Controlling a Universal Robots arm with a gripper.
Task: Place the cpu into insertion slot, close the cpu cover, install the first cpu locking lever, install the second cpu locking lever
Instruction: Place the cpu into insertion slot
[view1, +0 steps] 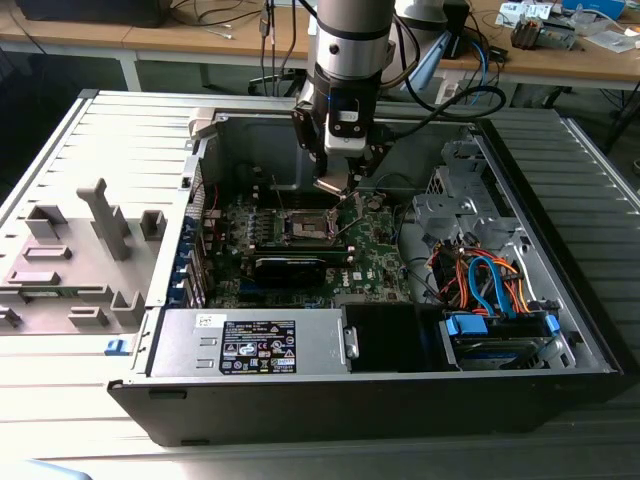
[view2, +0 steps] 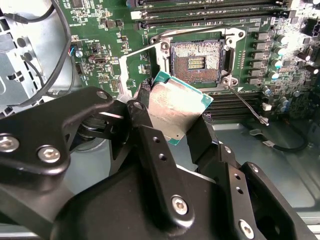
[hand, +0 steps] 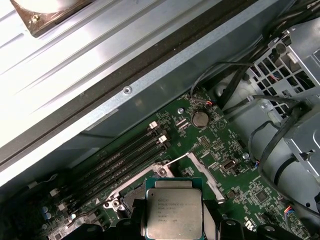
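The arm comes down into an open computer case (view1: 560, 300) lying on its side. Its gripper (view1: 333, 186) hangs over the green motherboard (view1: 375, 250), at about one o'clock from the insertion slot (view1: 305, 228) in the exterior view.

In the second wrist view the gripper (view2: 175, 114) is clamped on the cpu (view2: 172, 107), one black finger (view2: 145, 112) on each of two opposite edges. The chip is held clear of the board, tilted, with its silver-grey top towards the camera and a thin green edge showing around it. In the first wrist view the cpu (hand: 174, 210) shows that same metal top (there is small print on it).

The insertion slot (view2: 196, 62) lies bare, its field of contacts uncovered and nothing seated in it; the cpu is near it but not touching. The cpu cover (hand: 205, 175) is swung up and away from the socket. One thin wire locking lever (view2: 246, 104) sticks out from a corner of the socket, unlatched.

In the exterior view a long black block (view1: 290, 268) sits at six o'clock from the slot, a silver power supply (view1: 250, 345) at about seven o'clock, and a bundle of orange and blue cables (view1: 480, 280) at around four o'clock.
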